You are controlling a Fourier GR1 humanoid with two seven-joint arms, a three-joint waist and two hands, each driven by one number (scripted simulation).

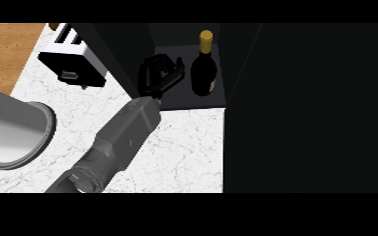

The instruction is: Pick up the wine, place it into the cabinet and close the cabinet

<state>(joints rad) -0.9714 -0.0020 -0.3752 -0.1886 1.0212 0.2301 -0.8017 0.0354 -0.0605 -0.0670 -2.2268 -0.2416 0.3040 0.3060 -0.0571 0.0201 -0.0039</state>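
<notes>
The wine bottle [204,67], dark with a gold cap, stands upright on the dark floor of the open cabinet [181,101]. My left hand [157,75] is inside the cabinet opening just left of the bottle, with a narrow gap between them. Its fingers are relaxed and hold nothing. The grey forearm [122,135] runs back to the lower left across the counter. A large black panel [299,107], which looks like the cabinet door, fills the right side of the view. My right hand does not show.
A black and white toaster [71,62] stands on the white marble counter [184,150] left of the cabinet. A round grey metal basin [26,130] sits at the left edge. A wooden surface [18,50] lies at the far upper left.
</notes>
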